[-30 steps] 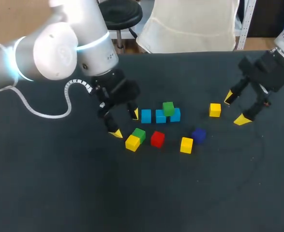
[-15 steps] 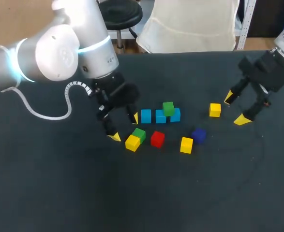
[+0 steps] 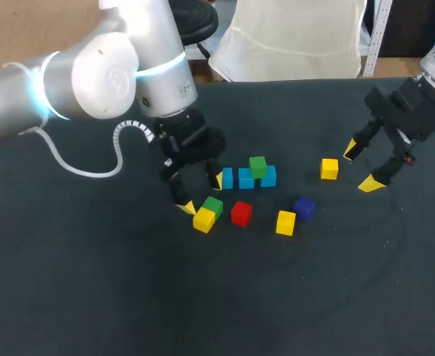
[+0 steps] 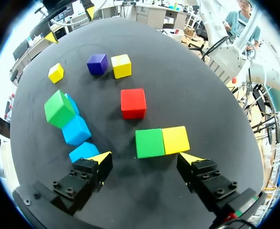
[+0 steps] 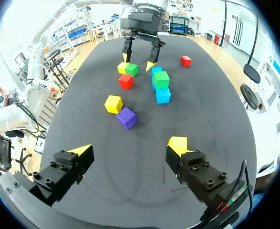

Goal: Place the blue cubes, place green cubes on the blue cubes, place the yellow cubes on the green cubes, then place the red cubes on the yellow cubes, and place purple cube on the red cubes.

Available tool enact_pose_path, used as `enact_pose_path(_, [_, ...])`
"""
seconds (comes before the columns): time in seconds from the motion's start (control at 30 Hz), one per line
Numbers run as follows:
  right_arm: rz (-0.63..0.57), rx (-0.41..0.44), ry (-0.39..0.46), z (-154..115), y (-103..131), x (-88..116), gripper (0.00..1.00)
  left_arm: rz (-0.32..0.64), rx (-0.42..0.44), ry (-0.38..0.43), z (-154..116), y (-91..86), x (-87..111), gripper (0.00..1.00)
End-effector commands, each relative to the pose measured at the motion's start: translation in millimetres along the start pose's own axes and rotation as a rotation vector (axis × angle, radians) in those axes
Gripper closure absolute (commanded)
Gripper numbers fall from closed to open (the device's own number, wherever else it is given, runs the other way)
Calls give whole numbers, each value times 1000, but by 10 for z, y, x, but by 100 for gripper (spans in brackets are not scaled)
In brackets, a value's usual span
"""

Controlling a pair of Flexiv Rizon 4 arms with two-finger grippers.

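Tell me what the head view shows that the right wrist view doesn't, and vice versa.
Head view only: the left arm's pale cable trailing beside it. Right wrist view only: a second small red cube beyond the left gripper. Both: the blue cube row carrying a stacked green cube; a loose green cube touching a yellow cube at the left gripper; a nearer red cube; a purple cube beside a second yellow cube; a third yellow cube by the open right gripper.
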State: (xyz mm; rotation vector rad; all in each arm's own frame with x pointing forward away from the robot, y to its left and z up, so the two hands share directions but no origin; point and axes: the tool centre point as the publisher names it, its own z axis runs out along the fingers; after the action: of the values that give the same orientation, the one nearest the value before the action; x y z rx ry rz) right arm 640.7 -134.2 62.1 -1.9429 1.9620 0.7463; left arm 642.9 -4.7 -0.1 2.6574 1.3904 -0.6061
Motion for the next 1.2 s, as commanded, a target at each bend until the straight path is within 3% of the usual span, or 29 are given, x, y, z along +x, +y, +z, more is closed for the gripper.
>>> enact_pose_path(0.03, [-1,-2,-2,1,-11,3,0,5,-4,-2,27,-2,-58,12])
enact_pose_path(0.53, [-1,-2,-2,1,-11,3,0,16,5,-4,87,16,-187,15])
enact_pose_path(0.57, [-1,-2,-2,1,-11,3,0,16,4,-4,87,16,-180,19])
enact_pose_path(0.6, [-1,-2,-2,1,-11,3,0,14,3,-4,83,15,-173,38])
enact_pose_path(0.67, [-1,-2,-2,1,-11,3,0,13,1,-5,80,11,-168,45])
enact_pose_path(0.9, [-1,-2,-2,1,-11,3,0,-2,-8,-2,74,-20,-130,41])
enact_pose_path(1.07, [-1,-2,-2,1,-11,3,0,-18,-14,-5,70,-38,-96,33])
enact_pose_path(1.2, [-1,-2,-2,1,-11,3,0,-32,-18,-4,73,-53,-69,41])
